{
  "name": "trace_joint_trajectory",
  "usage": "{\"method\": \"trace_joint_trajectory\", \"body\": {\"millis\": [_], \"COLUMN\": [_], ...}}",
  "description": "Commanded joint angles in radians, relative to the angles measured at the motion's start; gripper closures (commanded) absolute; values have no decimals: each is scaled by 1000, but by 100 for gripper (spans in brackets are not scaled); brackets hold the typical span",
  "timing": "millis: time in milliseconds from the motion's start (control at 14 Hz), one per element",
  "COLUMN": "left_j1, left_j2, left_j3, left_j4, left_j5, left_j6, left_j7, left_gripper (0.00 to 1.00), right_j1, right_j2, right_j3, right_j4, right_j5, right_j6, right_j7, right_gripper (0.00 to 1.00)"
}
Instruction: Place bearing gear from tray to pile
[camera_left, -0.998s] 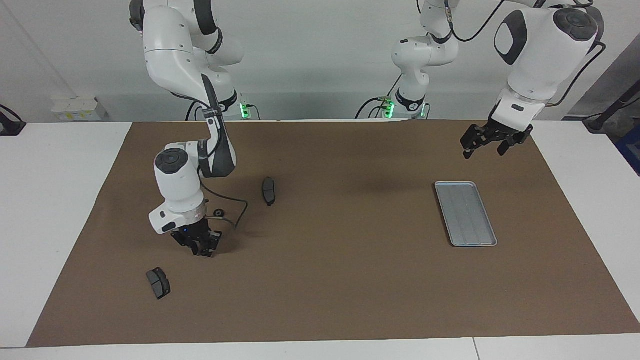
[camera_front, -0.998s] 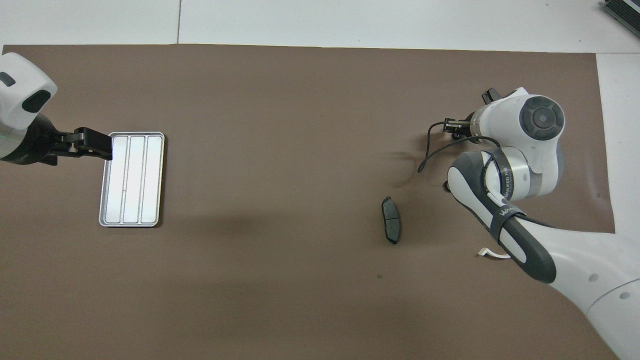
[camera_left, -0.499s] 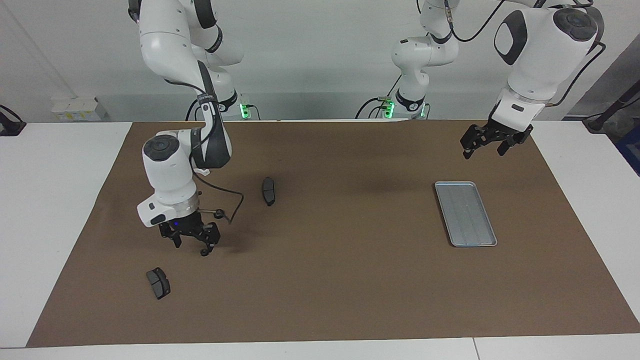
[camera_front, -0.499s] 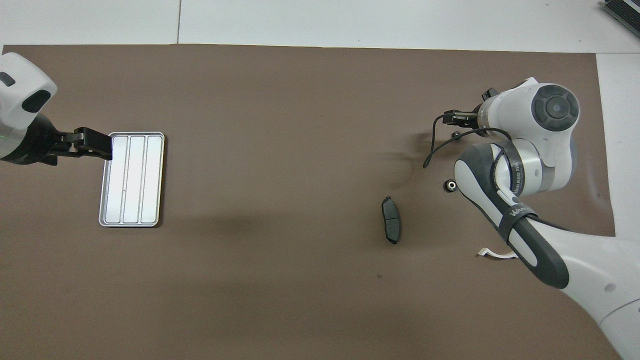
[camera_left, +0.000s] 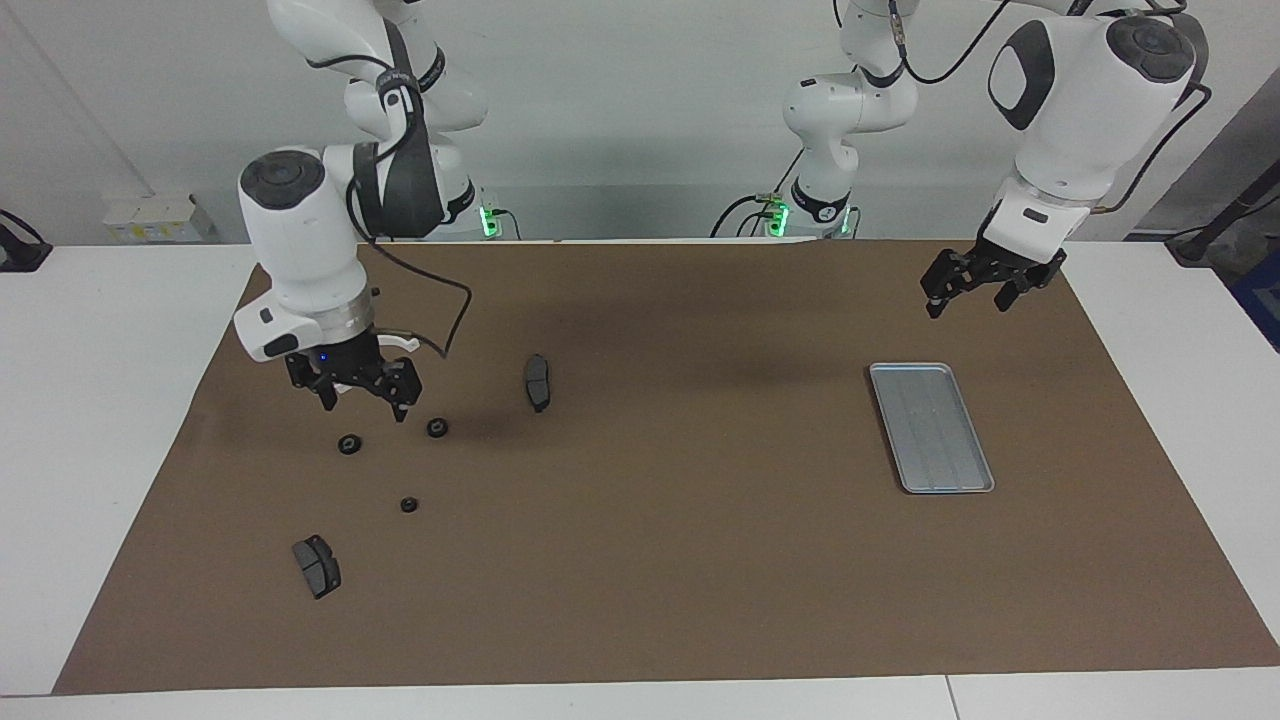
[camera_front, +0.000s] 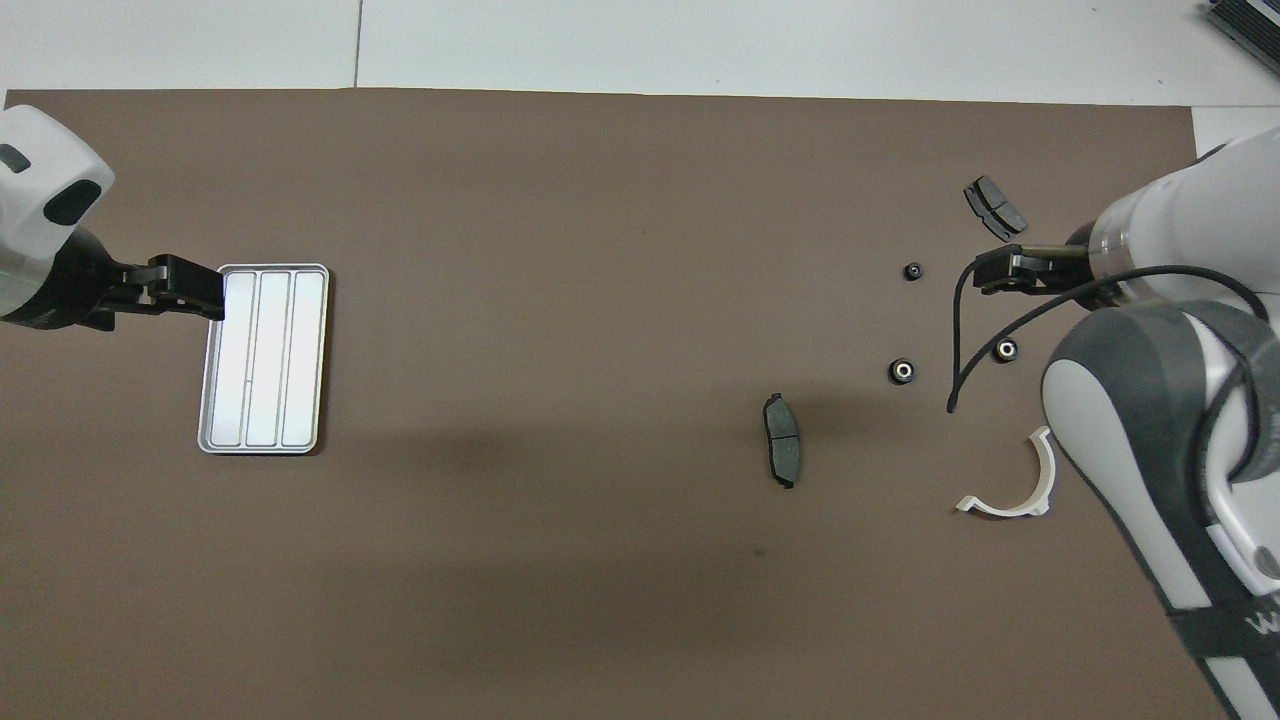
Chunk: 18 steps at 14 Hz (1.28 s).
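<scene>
Both arms are glossy white with dark grey joint caps and dark grey panels along their links. Each ends in a small black tool, the right tool (camera_left: 362, 393) and the left tool (camera_left: 985, 285), below a white wrist. Thin black cables loop beside the wrists, and green lights glow at the bases.

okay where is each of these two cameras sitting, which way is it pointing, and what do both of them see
Facing view: high across the table, facing the robots; shows both arms in part, the open right gripper raised above the gears, the open left gripper waiting up near the tray.
Overhead view: above the robots' end, looking steeply down; shows the right arm's forearm and right gripper, the left gripper at the tray's edge.
Shared: tray, three gears, two brake pads, turned half around.
</scene>
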Motion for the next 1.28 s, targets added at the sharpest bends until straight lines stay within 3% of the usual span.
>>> {"method": "trace_joint_trajectory", "body": {"millis": [0,285,499,1211], "left_j1": [12,12,12,12], "left_j2": [-32,-32,-32,-32], "left_j3": [-6,-5,-5,-5], "left_j4": [-34,-34,-34,-34], "left_j5": [9,9,9,9], "left_j6": [9,9,9,9], "left_j7": [5,5,5,5], "left_gripper": [0,0,0,0], "right_j1": [-15,-50,-50,-72], "right_j2": [-13,-12,-45,-54], "right_j3": [2,2,2,-1], "right_j4": [90,181,172,138], "right_j5": [27,30,32,99], "right_j6": [-131,-260,-323,-286], "right_j7": [-51,-75,-76,-123], "right_gripper": [0,0,0,0]}}
